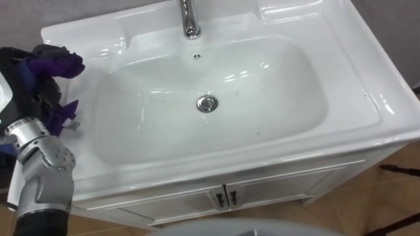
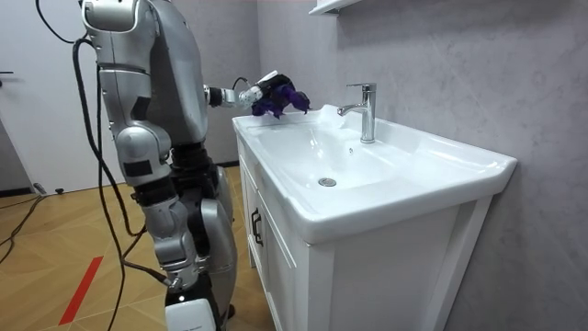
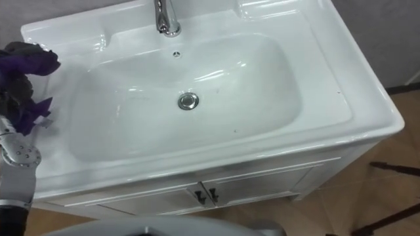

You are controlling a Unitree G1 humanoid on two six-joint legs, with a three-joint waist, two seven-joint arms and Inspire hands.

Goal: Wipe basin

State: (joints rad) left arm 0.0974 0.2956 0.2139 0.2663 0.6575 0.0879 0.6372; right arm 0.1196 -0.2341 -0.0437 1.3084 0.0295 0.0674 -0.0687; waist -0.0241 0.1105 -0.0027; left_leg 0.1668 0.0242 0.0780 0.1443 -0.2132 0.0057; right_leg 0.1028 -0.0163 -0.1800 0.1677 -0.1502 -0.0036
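Observation:
A white basin (image 1: 367, 92) is set in a vanity top, with a chrome drain (image 1: 207, 103) in the middle of the bowl and a chrome faucet (image 1: 189, 19) at the back. My left hand (image 1: 29, 82) is shut on a crumpled purple cloth (image 1: 58, 62) and holds it just over the basin's left rim. The room view has the same hand (image 2: 250, 93) and cloth (image 2: 281, 97) raised a little above the far corner of the vanity top. I stand upright in front of the basin.
Below the front rim are white cabinet doors with two small dark handles (image 1: 223, 197). The floor is wood-coloured, with a red strip (image 2: 81, 290) on it behind me. A grey wall stands behind the faucet.

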